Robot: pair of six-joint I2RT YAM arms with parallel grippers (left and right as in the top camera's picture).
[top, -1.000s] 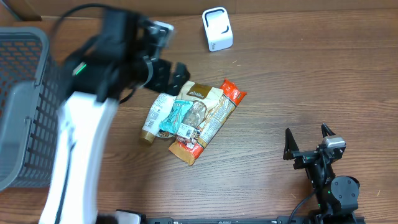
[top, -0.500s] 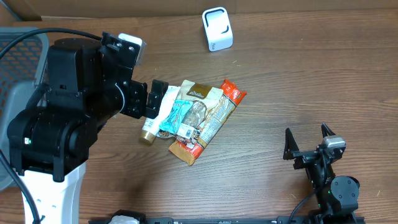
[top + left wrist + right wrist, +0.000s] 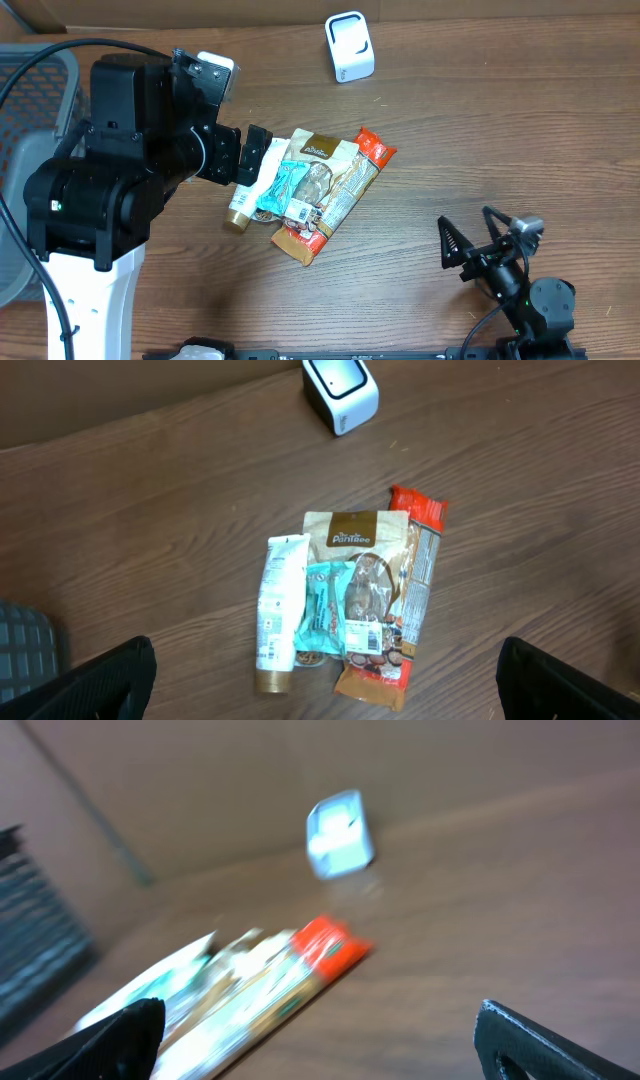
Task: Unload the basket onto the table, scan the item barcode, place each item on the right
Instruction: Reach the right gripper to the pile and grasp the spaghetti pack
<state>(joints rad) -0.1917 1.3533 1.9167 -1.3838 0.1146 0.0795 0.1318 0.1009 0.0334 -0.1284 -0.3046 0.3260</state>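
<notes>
Wooden table, cardboard wall behind. On the left gripper I see the jaws wide apart and empty, hovering over the left edge of the pile, above the tube. I judge them spread ready to take one item. The right gripper has its jaws apart too, empty, moving above the table at the front right, well clear. The items lie overlapped, and I can read no barcode. The scanner stands at the far edge, apart from the pile, presumably so a lifted item can be shown to it. A basket sits far left. The right wrist view is blurred.
</notes>
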